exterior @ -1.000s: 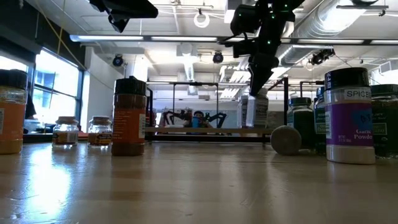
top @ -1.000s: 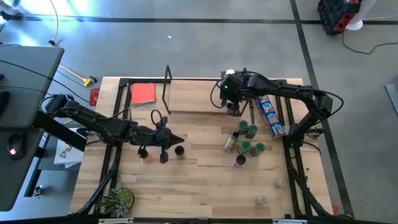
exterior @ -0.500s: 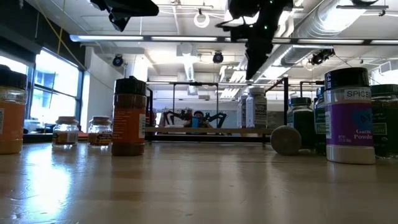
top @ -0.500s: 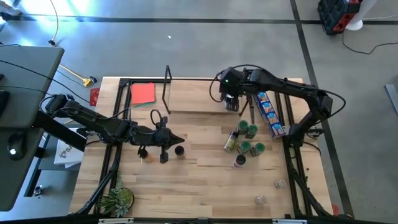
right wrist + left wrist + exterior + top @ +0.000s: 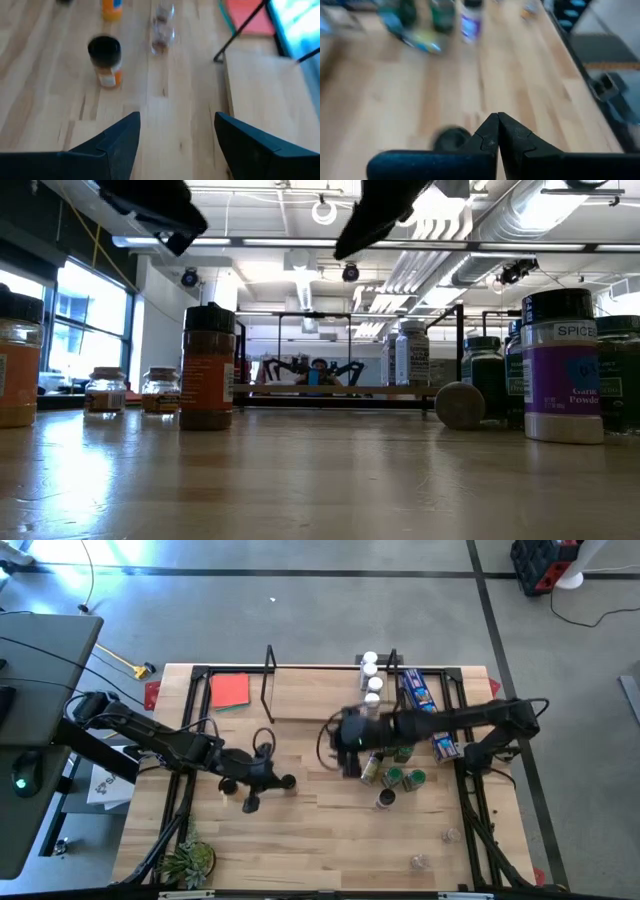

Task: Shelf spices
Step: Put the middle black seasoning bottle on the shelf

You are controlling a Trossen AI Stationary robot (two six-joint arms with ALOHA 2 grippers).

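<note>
The right end effector [image 5: 175, 132] hovers open and empty above the counter [image 5: 320, 820]; the left end effector [image 5: 497, 131] is closed, empty.

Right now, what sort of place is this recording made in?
Probably a robotics lab or workshop: bare ceiling ducts overhead, a concrete floor with taped lines, and another arm rig standing in the background.
</note>
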